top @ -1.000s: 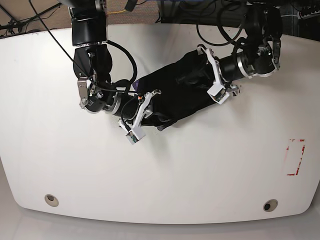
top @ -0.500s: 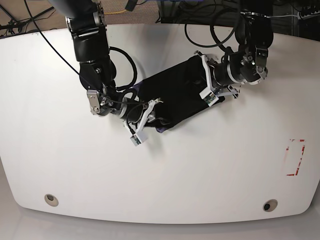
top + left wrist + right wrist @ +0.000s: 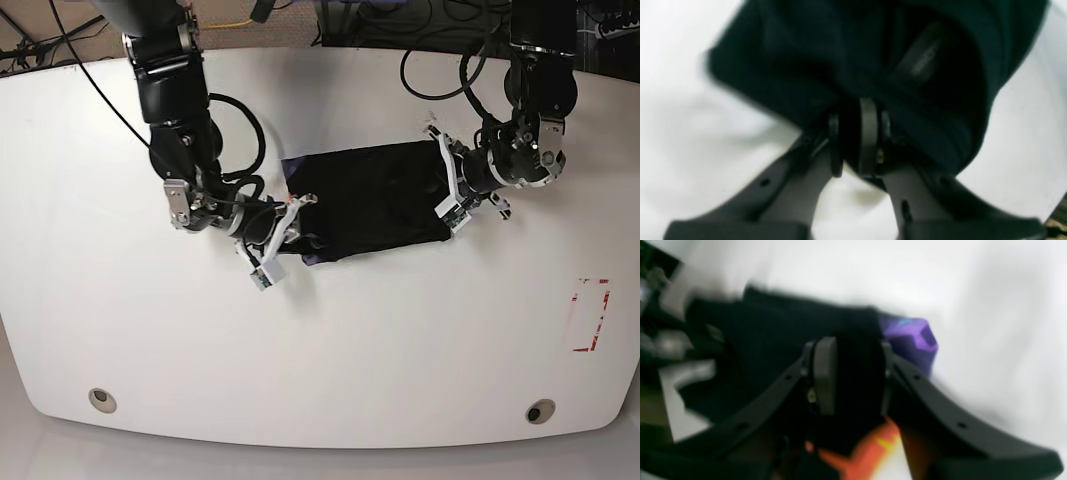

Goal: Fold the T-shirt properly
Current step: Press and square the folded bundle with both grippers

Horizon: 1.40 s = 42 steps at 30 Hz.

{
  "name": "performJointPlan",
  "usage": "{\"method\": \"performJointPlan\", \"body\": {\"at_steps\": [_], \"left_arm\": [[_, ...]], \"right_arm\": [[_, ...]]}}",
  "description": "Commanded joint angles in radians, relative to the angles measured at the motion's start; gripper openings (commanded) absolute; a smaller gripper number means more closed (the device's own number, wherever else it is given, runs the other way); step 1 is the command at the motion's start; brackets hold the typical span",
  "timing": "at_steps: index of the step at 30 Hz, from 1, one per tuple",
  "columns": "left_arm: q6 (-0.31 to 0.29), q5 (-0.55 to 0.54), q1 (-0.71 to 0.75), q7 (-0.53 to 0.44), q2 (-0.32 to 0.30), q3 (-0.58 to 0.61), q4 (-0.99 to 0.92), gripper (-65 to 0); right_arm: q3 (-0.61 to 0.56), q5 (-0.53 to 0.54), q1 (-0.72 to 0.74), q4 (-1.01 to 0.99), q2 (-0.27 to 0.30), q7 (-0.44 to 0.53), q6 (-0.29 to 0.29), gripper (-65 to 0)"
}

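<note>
The black T-shirt point(image 3: 370, 197) lies as a folded, nearly level rectangle in the middle of the white table point(image 3: 400, 330). At its right edge my left gripper point(image 3: 448, 196) is shut on the cloth; in the left wrist view its fingers point(image 3: 868, 133) pinch a dark fold of the T-shirt point(image 3: 840, 50), the left gripper point(image 3: 853, 128) well above the tabletop. My right gripper point(image 3: 286, 226) holds the lower left corner. In the blurred right wrist view the right gripper point(image 3: 853, 373) has a thick wad of the T-shirt point(image 3: 773, 340) between its fingers, with a purple patch point(image 3: 910, 338) beside it.
A red-outlined marker point(image 3: 590, 313) lies near the table's right edge. Two round holes point(image 3: 101, 399) point(image 3: 541, 411) sit near the front edge. Cables and dark equipment point(image 3: 400, 20) run behind the far edge.
Both arms have swung the T-shirt from a diagonal lie to a nearly level one. The left gripper came down and toward the front; the right gripper came down too. Both grips held.
</note>
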Motion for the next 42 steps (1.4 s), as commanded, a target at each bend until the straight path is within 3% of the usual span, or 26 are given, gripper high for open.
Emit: {"method": "performJointPlan", "body": {"at_steps": [1, 9, 12, 17, 21, 28, 39, 42], "left_arm": [[-0.004, -0.026, -0.005, -0.026, -0.011, -0.002, 0.077, -59.2], [-0.004, -0.026, 0.065, -0.026, 0.026, 0.001, 0.252, -59.0], [-0.004, -0.020, 0.088, -0.026, 0.062, 0.003, 0.262, -58.9], [-0.004, -0.018, 0.096, -0.026, 0.085, 0.006, 0.200, -58.9], [-0.004, -0.018, 0.090, -0.029, 0.085, 0.003, 0.104, -58.9], [-0.004, -0.018, -0.024, -0.075, 0.033, 0.004, -0.130, -58.9], [-0.004, -0.018, -0.129, -0.075, -0.076, 0.000, -0.148, -58.9], [-0.004, -0.020, -0.151, -0.073, -0.091, 0.000, -0.139, -58.9]], "right_arm": [[0.009, 0.052, 0.012, 0.097, 0.024, -0.016, 0.002, -47.4], [0.001, 0.019, 0.015, 0.207, 0.021, -0.071, -0.002, -47.2], [0.001, -0.084, 0.023, 0.181, 0.004, -0.063, 0.004, -47.1], [0.003, -0.311, 0.064, 0.074, -0.082, -0.017, 0.007, -47.2], [0.007, -0.410, 0.056, 0.031, -0.089, 0.055, 0.059, -47.4], [0.001, -0.420, 0.012, 0.037, -0.069, 0.053, 0.072, -47.6], [0.000, -0.422, -0.184, 0.172, -0.076, 0.053, 0.072, -47.6], [-0.057, -0.422, -0.230, 0.212, -0.077, 0.053, 0.072, -47.6]]}}
